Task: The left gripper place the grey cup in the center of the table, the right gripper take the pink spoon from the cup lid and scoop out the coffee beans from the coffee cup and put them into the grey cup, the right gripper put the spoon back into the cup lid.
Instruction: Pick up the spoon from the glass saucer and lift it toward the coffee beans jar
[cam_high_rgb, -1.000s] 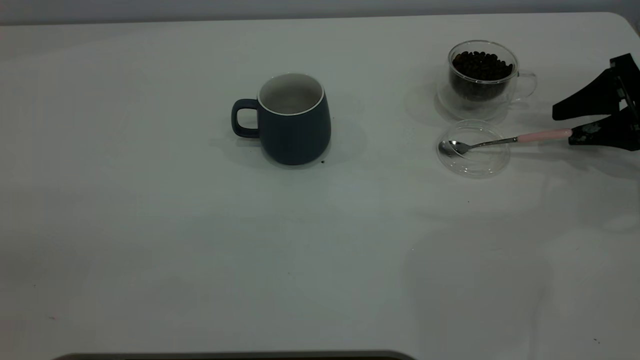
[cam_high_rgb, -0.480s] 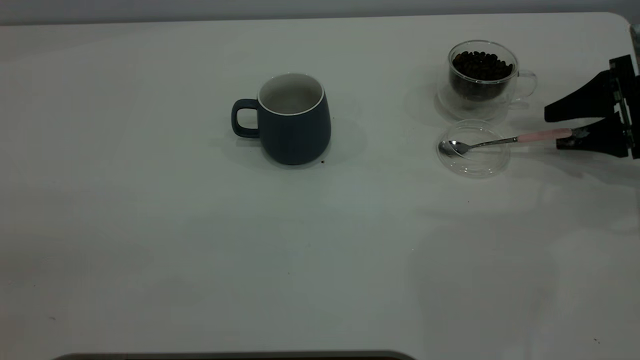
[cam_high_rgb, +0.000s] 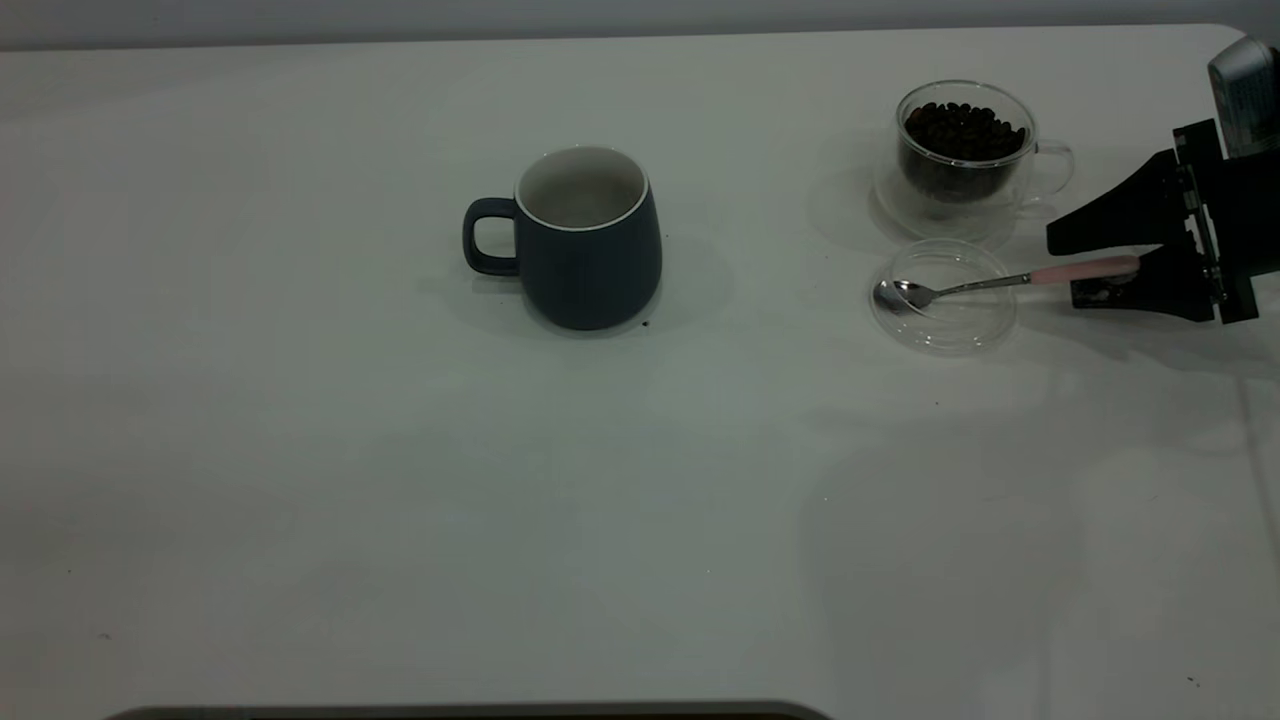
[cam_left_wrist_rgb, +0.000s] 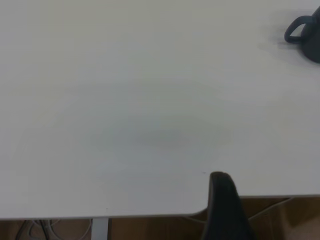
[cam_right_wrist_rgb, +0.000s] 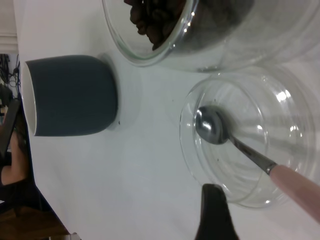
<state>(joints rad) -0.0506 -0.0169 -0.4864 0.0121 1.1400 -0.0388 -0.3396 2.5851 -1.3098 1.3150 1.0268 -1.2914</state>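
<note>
Pink spoon (cam_high_rgb: 1000, 282) lies 9-to-3 — bowl in clear cup lid (cam_high_rgb: 944, 296), handle toward right gripper (cam_high_rgb: 1075, 262). Jaws wide, straddling handle tip, nothing held. Left gripper (cam_left_wrist_rgb: 223, 200) parked; jaws unclear.

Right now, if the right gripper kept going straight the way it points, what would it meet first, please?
Most likely the pink spoon: the open right gripper already straddles the end of its handle, with the cup lid beyond. Height is hard to judge.
</note>
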